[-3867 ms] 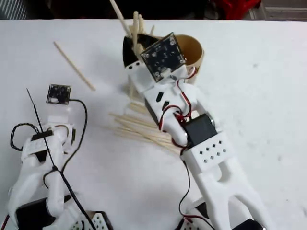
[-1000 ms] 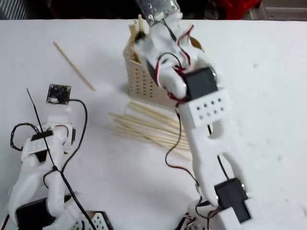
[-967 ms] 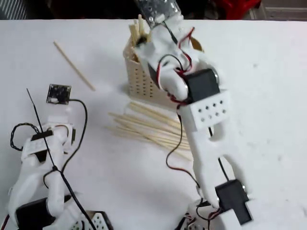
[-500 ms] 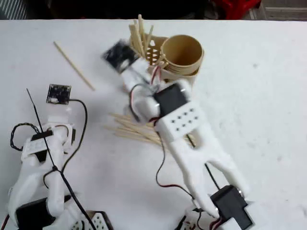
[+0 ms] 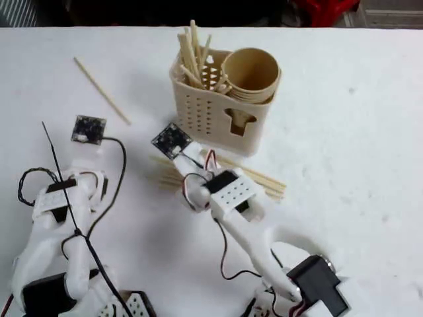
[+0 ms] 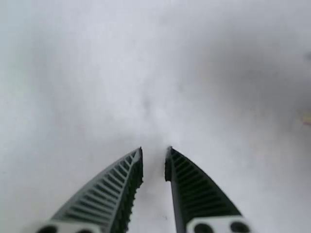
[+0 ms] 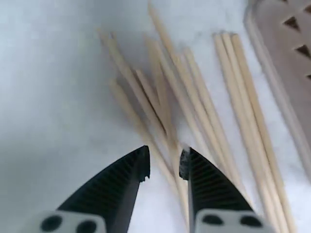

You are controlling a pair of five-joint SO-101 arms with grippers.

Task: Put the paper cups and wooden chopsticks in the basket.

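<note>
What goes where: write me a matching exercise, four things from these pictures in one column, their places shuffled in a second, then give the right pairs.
Things
1. paper cups
2. lone chopstick
3. chopstick pile
4. left gripper

Places
A. over bare table
B. inside the basket
C. on the table beside the basket, below the right gripper
D. alone on the table, well away from the basket

Pairs: 1-B, 2-D, 3-C, 4-A
</note>
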